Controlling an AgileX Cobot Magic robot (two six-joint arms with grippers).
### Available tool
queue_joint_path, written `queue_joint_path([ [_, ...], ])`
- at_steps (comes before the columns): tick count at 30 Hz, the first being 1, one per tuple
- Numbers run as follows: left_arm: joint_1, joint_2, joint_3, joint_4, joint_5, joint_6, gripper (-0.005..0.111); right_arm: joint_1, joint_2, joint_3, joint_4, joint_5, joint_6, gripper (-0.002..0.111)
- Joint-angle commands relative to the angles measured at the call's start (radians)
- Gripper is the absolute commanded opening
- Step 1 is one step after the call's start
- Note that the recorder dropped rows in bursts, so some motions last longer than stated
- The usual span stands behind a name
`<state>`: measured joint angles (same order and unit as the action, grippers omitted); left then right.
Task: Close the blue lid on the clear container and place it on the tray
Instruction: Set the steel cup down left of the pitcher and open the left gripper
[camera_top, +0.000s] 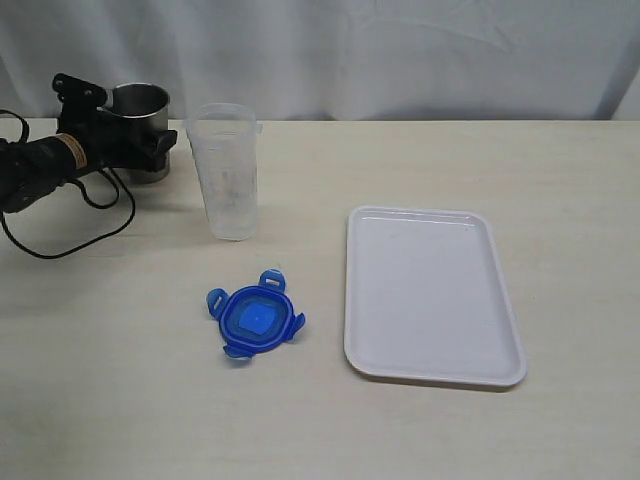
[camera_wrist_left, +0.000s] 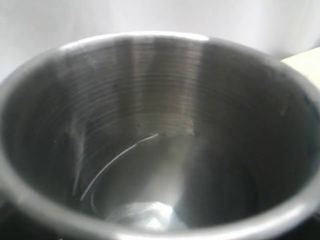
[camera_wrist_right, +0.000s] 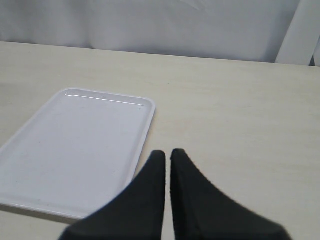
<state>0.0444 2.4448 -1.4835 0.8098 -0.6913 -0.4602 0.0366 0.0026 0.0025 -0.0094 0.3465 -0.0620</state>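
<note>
The blue lid (camera_top: 256, 318) lies flat on the table, near the middle front. Behind it the clear container (camera_top: 226, 170) stands upright and open, with nothing touching it. The white tray (camera_top: 432, 295) lies to the right with nothing on it; the right wrist view also shows the tray (camera_wrist_right: 75, 150). At the back left, my left gripper (camera_top: 135, 118) has a finger on each side of a grey steel cup (camera_top: 140, 100) and seems closed against its wall. My right gripper (camera_wrist_right: 168, 152) is shut on nothing, above the table beside the tray's edge. It is outside the exterior view.
The steel cup's inside (camera_wrist_left: 150, 125) fills the left wrist view and hides the fingers there. A black cable (camera_top: 70, 235) loops on the table under the left arm. A white curtain hangs behind the table.
</note>
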Motion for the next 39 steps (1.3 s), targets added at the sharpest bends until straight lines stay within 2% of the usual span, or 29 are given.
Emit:
queue_joint_path([
  [1, 0.000, -0.008, -0.006, 0.025, 0.006, -0.018, 0.079, 0.002, -0.003, -0.003, -0.003, -0.005, -0.003, 0.004],
  [10, 0.000, -0.008, -0.006, -0.105, -0.036, -0.121, 0.078, 0.002, -0.003, -0.003, -0.003, -0.005, -0.003, 0.004],
  [15, 0.000, -0.008, -0.006, -0.103, -0.038, -0.121, 0.079, 0.002, -0.003, -0.003, -0.003, -0.005, -0.003, 0.004],
  [20, -0.006, -0.008, -0.006, -0.086, -0.032, -0.121, 0.087, 0.002, -0.003, -0.003, -0.003, -0.005, -0.003, 0.004],
  [39, -0.011, -0.010, -0.006, -0.086, -0.017, -0.107, 0.086, 0.002, -0.003, -0.003, -0.003, -0.005, -0.003, 0.004],
])
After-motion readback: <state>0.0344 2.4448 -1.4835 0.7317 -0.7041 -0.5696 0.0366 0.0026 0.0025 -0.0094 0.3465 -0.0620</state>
